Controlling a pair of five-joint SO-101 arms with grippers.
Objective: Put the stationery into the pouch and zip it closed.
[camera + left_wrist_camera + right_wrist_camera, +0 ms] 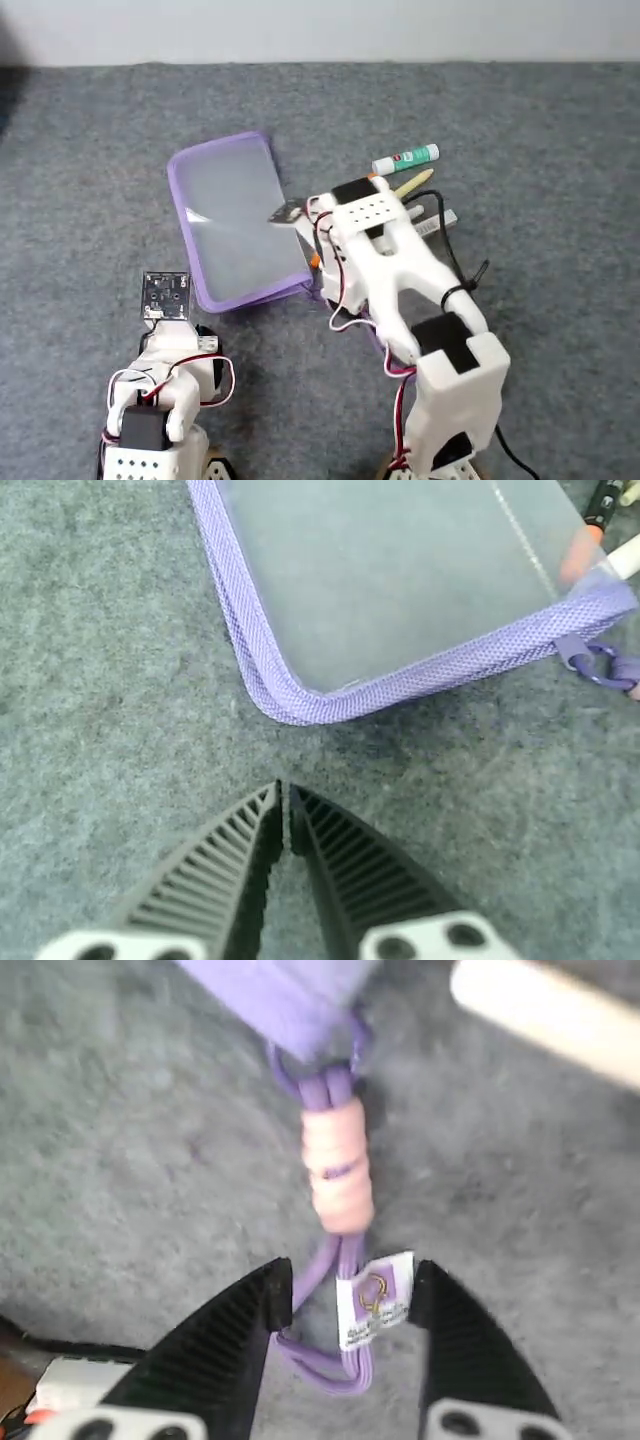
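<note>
The pouch [228,218] is a translucent sleeve with a purple zip border, lying flat on the grey felt. Its near corner [300,695] lies just ahead of my left gripper [284,818], which is shut on nothing and low over the felt. My right gripper [345,1295] is open at the pouch's other near corner [300,1000]. The purple zip-pull cord with its pink bead [338,1165] and white tag [375,1302] lies between the fingers. A glue stick [405,158], a cream pencil [412,184] and a grey item [440,222] lie beside the right arm [385,240].
An orange-tipped pen [582,548] lies at the pouch's right edge. A cream stick [550,1010] rests near the zip pull. Black cables trail along the right arm. The felt ends at a pale wall at the back.
</note>
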